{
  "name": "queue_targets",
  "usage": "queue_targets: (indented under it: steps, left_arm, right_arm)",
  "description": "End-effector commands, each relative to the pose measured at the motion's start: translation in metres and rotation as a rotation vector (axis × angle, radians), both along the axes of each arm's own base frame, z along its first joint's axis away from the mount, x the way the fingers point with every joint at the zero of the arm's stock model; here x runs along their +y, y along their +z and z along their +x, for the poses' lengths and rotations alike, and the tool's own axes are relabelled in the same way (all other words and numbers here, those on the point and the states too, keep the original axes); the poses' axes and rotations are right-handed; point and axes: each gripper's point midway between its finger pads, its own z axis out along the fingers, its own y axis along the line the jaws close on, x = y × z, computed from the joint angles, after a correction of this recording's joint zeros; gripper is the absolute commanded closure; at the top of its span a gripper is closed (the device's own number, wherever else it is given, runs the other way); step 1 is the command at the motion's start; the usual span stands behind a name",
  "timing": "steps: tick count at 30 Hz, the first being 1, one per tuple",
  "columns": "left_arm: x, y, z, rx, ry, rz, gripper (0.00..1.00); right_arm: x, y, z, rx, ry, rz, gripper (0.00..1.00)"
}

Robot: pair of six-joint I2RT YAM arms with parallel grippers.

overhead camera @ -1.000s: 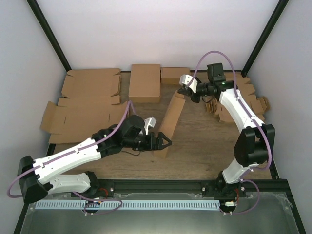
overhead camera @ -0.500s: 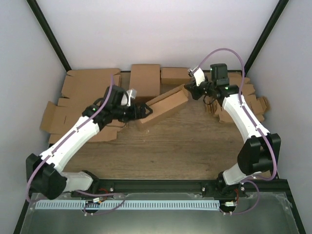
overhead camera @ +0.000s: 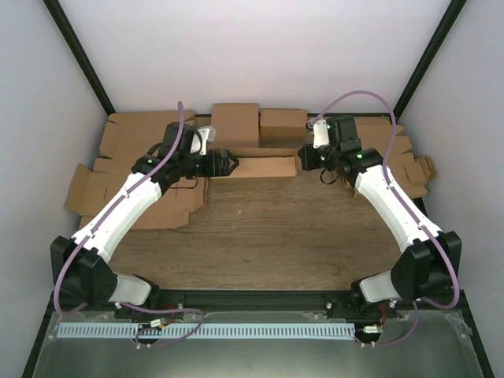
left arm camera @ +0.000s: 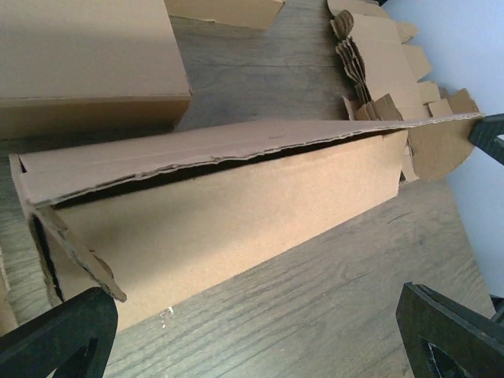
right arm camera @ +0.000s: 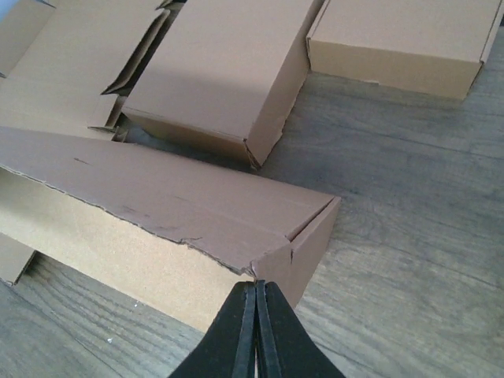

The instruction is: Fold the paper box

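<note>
The paper box (overhead camera: 264, 167) is laid across the back of the worktop (overhead camera: 276, 228), bracketed by released left fingers (left arm camera: 55, 335) at one end and clenched right fingers (right arm camera: 240, 331) at its other corner, presumably for steadying.

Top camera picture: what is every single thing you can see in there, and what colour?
Table: one, wood-brown, under everything.
Long narrow box: one, brown, back middle.
Folded boxes: two, brown, side by side behind the long one.
Flat box sheets with flaps: at least two, brown, back left.
Small notched cardboard pieces: a pile, count unclear, brown, right side.
Arms: two, white and black, left and right, from the near edge.
Left gripper: one, black, open, at the long box's left end.
Right gripper: one, black, shut, at its right end.
</note>
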Motion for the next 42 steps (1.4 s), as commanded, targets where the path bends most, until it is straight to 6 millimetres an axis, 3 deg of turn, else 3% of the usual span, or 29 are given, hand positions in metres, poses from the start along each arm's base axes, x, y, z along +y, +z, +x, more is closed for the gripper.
queue_targets:
  steps: [1,8,16,25,32,42]
  left_arm:
    - [0.010,0.014,0.002,-0.047,-0.010,0.022,0.00]
    - [0.031,0.018,0.001,-0.043,0.011,0.023,0.03]
    - [0.039,0.015,-0.004,-0.045,0.009,0.048,0.09]
    - [0.046,0.003,0.013,-0.093,0.013,0.144,0.27]
    - [0.052,0.009,0.024,-0.144,0.025,0.206,0.37]
    - [0.063,0.011,0.030,-0.174,0.060,0.266,0.40]
  right_arm:
    - [-0.009,0.005,-0.003,0.066,-0.091,-0.054,0.99]
    - [-0.002,0.006,0.003,0.110,-0.105,-0.077,0.99]
    - [0.007,0.006,0.010,0.108,-0.111,-0.026,0.99]
    - [0.021,-0.005,0.011,0.120,-0.103,0.046,0.99]
    - [0.021,-0.021,0.011,0.136,-0.116,0.038,0.99]
    - [0.023,-0.042,0.007,0.174,-0.143,0.080,0.98]
